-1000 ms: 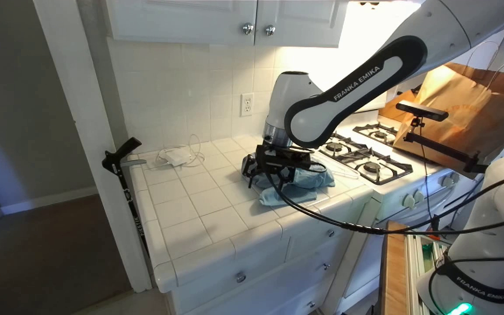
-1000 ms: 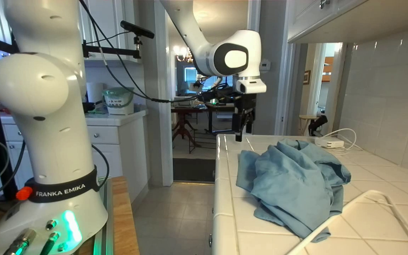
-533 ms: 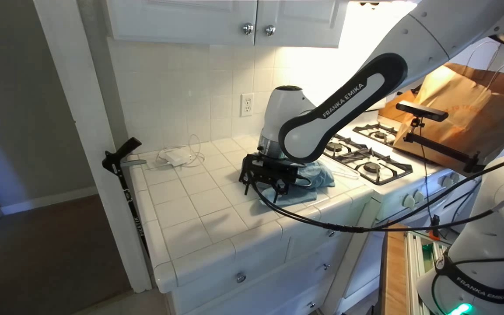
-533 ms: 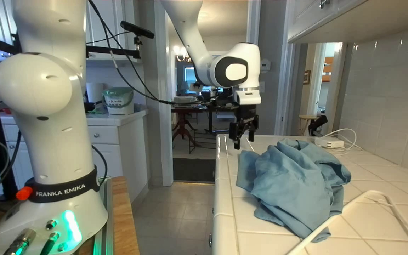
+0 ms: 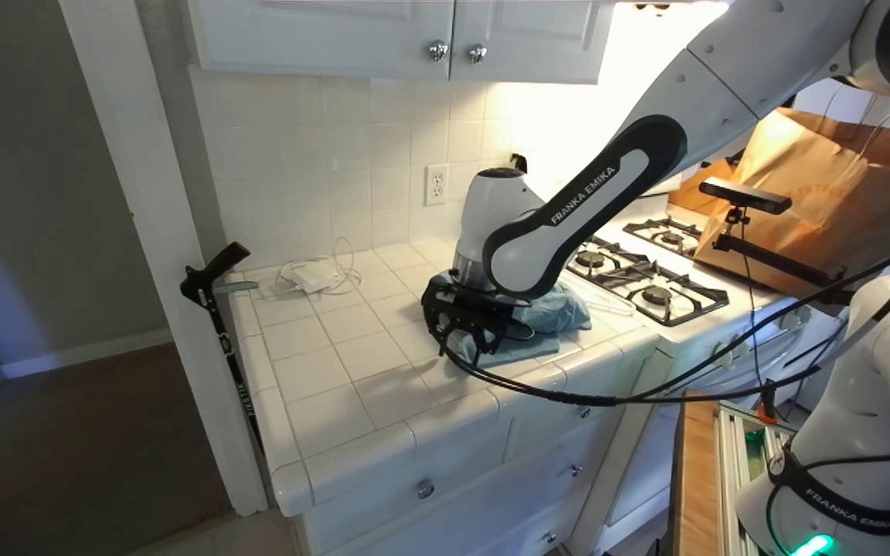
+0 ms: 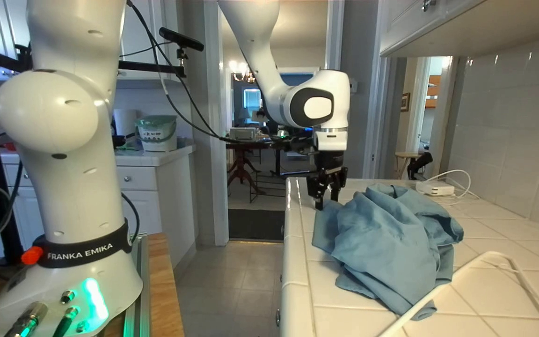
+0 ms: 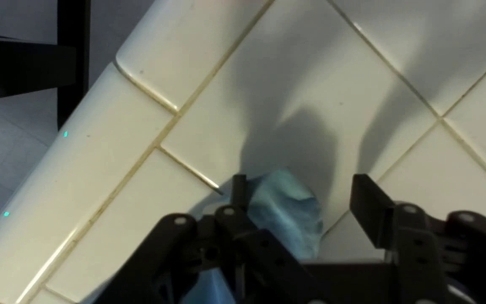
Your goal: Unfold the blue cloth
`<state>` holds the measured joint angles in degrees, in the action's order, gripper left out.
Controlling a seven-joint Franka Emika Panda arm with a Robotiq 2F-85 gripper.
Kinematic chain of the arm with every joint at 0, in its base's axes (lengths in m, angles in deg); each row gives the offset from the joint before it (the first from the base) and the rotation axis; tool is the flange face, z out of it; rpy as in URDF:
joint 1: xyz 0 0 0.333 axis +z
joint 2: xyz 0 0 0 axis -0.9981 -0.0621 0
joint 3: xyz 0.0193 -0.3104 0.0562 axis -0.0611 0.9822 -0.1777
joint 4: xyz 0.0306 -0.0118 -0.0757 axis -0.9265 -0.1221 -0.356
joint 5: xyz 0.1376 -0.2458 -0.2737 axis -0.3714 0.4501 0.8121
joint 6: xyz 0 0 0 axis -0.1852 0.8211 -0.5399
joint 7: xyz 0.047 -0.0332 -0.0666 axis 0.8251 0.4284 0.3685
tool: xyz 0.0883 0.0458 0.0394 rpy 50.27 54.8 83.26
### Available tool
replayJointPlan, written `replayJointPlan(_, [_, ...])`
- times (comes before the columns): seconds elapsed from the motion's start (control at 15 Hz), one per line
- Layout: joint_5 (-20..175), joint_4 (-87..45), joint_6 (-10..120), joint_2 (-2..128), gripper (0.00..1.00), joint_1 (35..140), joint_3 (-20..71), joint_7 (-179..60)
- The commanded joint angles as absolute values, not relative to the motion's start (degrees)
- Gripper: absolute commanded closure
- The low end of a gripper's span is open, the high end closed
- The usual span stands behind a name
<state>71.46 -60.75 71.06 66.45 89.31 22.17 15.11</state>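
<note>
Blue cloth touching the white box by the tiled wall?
Apart. An exterior view shows it: a stretch of counter tile lies between the white box and the nearest edge of the blue cloth.

In exterior view, cloth (image 5: 561,309) laid on counter (image 5: 383,394), box (image 5: 312,276) set left, stove (image 5: 655,295) right; in wrist view, cloth tip seen between gripper (image 7: 298,185) jaws.

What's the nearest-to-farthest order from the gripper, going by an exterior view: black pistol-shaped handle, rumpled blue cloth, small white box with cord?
1. Rumpled blue cloth: on the white tiled counter, right at the open gripper.
2. Small white box with cord: back-left on the counter.
3. Black pistol-shaped handle: farther left, at the counter's end.
</note>
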Motion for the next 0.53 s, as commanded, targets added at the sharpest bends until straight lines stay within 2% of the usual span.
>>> replayJointPlan(0.0, [71.57, -58.49, 71.04, 64.42, 0.64, 90.99, 23.28, 17.81])
replayJointPlan(0.33, [71.45, -57.68, 70.87, 63.69, 1.0, 91.36, 23.53, 18.72])
replayJointPlan(0.47, [71.39, -57.64, 70.65, 63.54, 1.0, 91.42, 23.69, 18.75])
